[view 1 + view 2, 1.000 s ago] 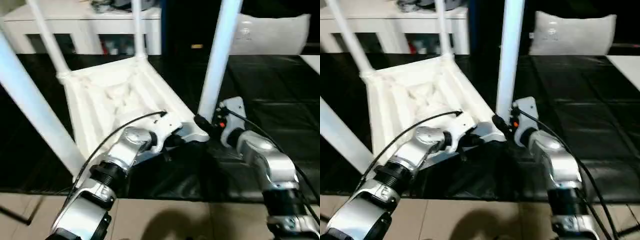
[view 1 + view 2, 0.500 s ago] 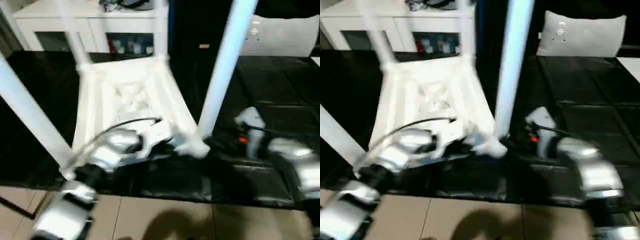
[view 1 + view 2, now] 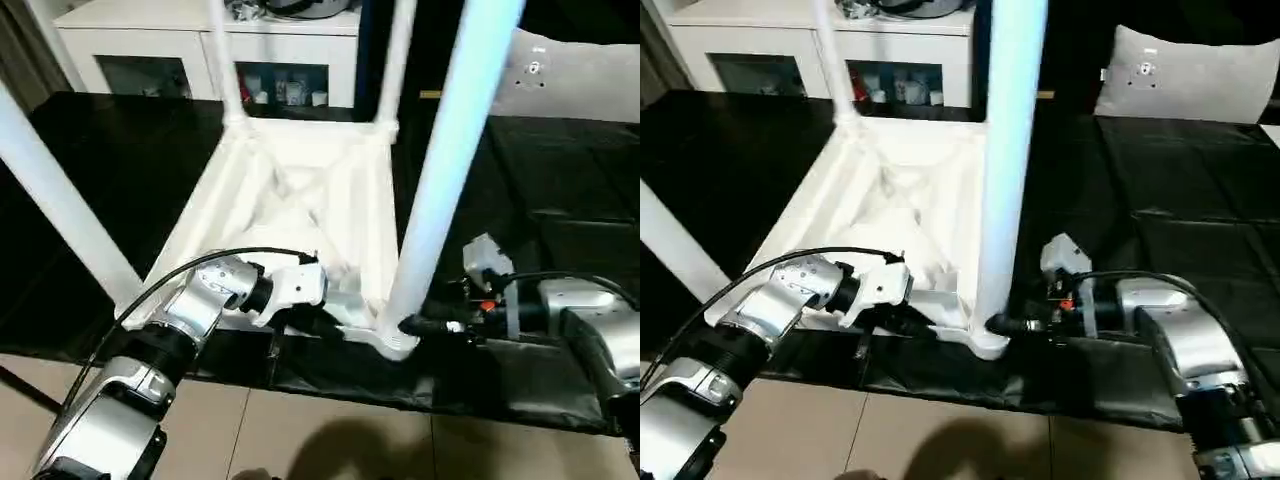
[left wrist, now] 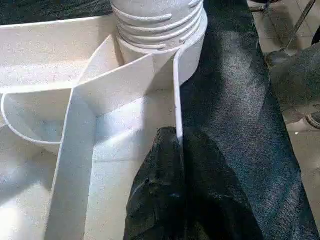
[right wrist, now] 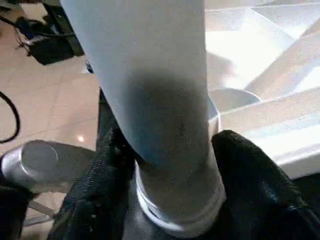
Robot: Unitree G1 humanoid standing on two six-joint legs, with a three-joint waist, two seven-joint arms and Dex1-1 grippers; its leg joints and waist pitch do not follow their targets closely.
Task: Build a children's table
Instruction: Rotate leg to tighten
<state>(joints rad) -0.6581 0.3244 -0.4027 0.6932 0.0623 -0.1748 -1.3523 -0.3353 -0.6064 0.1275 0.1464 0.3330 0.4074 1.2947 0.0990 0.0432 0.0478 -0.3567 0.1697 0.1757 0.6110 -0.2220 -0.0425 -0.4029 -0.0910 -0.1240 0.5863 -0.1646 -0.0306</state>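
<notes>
Head views: the table [image 3: 300,190] lies upside down on the black-covered work table [image 3: 560,210], ribbed underside up, four legs rising from its corner sockets. My left fingers [image 3: 325,318] sit at its near rim; my right fingers [image 3: 418,325] reach in level to the foot of the near leg [image 3: 450,170], just beside the left ones.

Left wrist view: my left fingers [image 4: 172,195] are closed on the thin rim wall [image 4: 178,100], one finger inside the hollow and one outside on the black cover. The threaded leg base [image 4: 157,22] stands in its socket just beyond them. The wall looks thin, hard plastic; I judge it stiff enough to steady the top, but likely to flex or slip if I pull hard there.

Right wrist view: my right fingers [image 5: 170,200] straddle the leg [image 5: 150,80] low down, one to each side of it just above the collar [image 5: 175,220]. They sit close against it, partly open to its width; whether they are pressing I cannot tell.

The leg reads as smooth, round and tapered, so probably light but slippery. I judge the best hold is here at the thick base, where a twist carries best, while the rim grip keeps the light top from turning.
</notes>
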